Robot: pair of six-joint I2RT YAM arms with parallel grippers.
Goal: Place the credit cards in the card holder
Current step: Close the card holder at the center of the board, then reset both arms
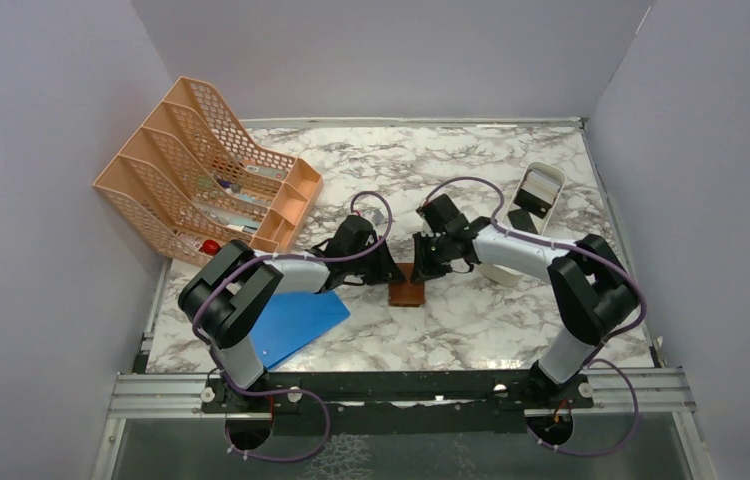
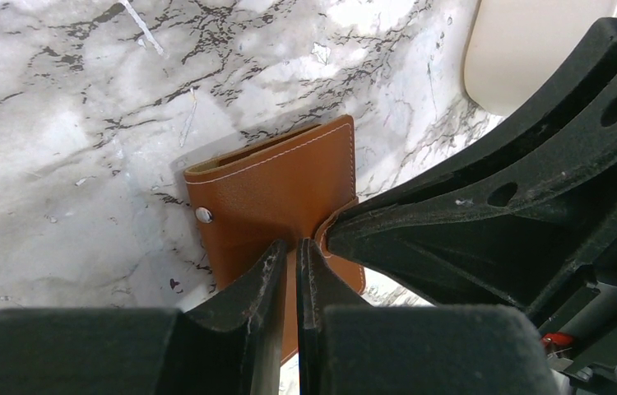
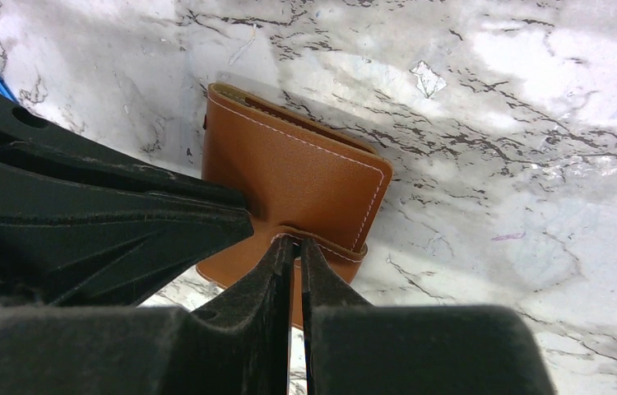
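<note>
The card holder (image 1: 407, 292), a brown leather wallet, lies on the marble between my two grippers. It also shows in the left wrist view (image 2: 280, 185) and the right wrist view (image 3: 297, 169). My left gripper (image 1: 389, 268) (image 2: 289, 247) is shut, its tips on the wallet's cover beside the tab. My right gripper (image 1: 423, 268) (image 3: 295, 243) is shut on the wallet's snap tab (image 3: 334, 247). A dark card (image 1: 523, 220) and a pale card (image 1: 539, 188) lie in the white tray (image 1: 559, 178); they are small, and I cannot make out details.
An orange mesh rack (image 1: 206, 175) stands at the back left. A large bright blue board (image 1: 296, 322) lies near the left arm. The white tray's edge shows in the left wrist view (image 2: 527, 58). Grey walls enclose the table.
</note>
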